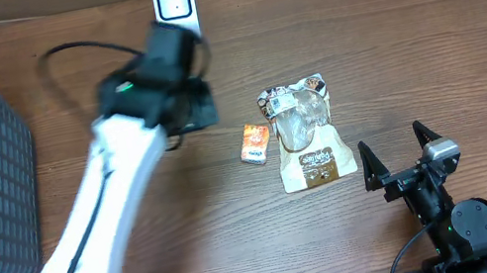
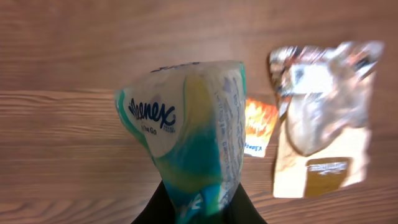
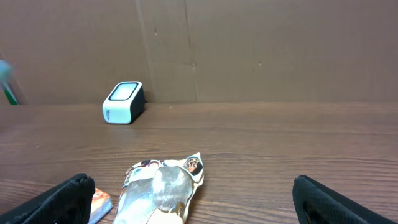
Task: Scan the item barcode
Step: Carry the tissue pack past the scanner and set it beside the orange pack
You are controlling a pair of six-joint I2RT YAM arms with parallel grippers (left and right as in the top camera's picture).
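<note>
Pinched tight at its lower end by the left gripper (image 2: pixel 199 214): a teal-and-yellow tissue pack (image 2: pixel 186 124) marked "Kleenex", smaller print beneath too blurred to read. Hangs above the wooden table (image 1: pixel 405 28), just in front of the white barcode scanner (image 1: pixel 173 3). Nearby on the table, a small orange packet (image 1: pixel 255 142) and a clear-fronted pouch (image 1: pixel 304 136), lettering illegible. At the right gripper (image 1: pixel 392 140), jaws spread wide, nothing held.

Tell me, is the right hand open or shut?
Open. The right hand has its fingers wide apart, holding nothing.

Left gripper (image 2: pixel 199 210) clamped, right gripper (image 1: pixel 394 150) spread wide.
</note>
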